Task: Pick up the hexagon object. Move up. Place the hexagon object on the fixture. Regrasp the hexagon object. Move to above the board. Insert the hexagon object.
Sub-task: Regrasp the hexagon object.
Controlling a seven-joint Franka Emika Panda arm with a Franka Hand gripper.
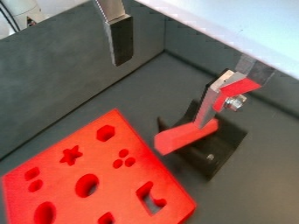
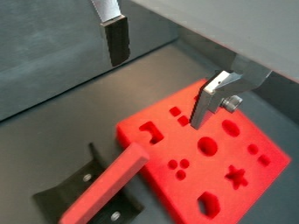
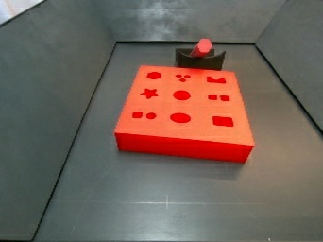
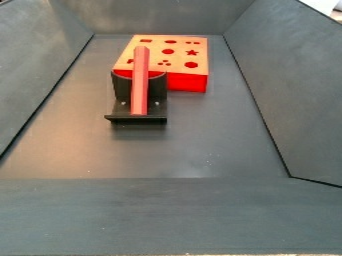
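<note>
The hexagon object [image 4: 138,85], a slim red-pink bar, lies along the notch of the dark fixture [image 4: 136,118]; in a side view it shows end-on [image 3: 202,45] on the fixture [image 3: 190,59]. In front of it in that view lies the red-orange board [image 4: 181,75] [image 3: 202,128] with its cut-out holes. Both wrist views look down on the bar [image 1: 187,136] [image 2: 111,184], the fixture [image 1: 216,149] [image 2: 70,188] and the board [image 1: 82,184] [image 2: 222,149] from well above. My gripper [image 1: 170,70] [image 2: 163,70] is open with nothing between its fingers [image 1: 121,39]. It is out of frame in both side views.
Dark grey walls enclose the floor on all sides. The board lies flat on the floor beside the fixture, clear of both end walls.
</note>
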